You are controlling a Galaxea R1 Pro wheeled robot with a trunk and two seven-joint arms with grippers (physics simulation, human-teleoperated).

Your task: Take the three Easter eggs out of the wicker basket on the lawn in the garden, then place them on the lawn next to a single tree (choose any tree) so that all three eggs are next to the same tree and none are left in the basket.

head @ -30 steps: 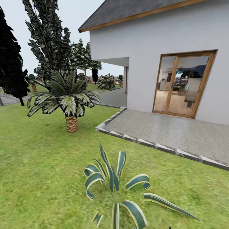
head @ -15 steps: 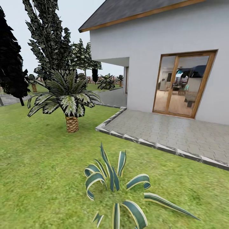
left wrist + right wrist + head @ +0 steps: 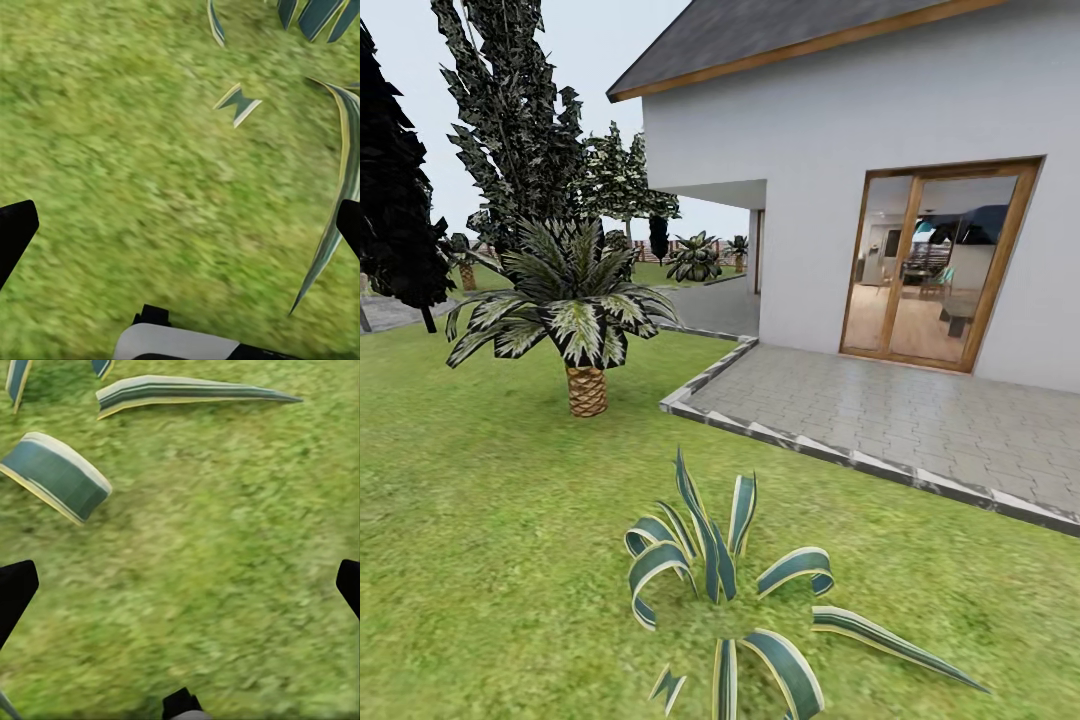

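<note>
The Easter eggs and the wicker basket are out of view. Green lawn (image 3: 490, 520) spreads before me in the head view. In the left wrist view, my left gripper (image 3: 180, 232) is open over bare grass, with its dark fingertips (image 3: 15, 229) at the picture's two sides and nothing between them. In the right wrist view, my right gripper (image 3: 180, 589) is open above the grass in the same way, one dark fingertip (image 3: 15, 585) showing at each side. A tall dark-leaved tree (image 3: 510, 110) rises at the back left.
A striped agave plant (image 3: 720, 580) grows close in front of me, its leaves (image 3: 56, 476) near both grippers. A short palm (image 3: 575, 300) stands ahead left. A grey paved terrace (image 3: 900, 420) with a stone kerb fronts the white house (image 3: 840, 120) and its glass door (image 3: 930, 265).
</note>
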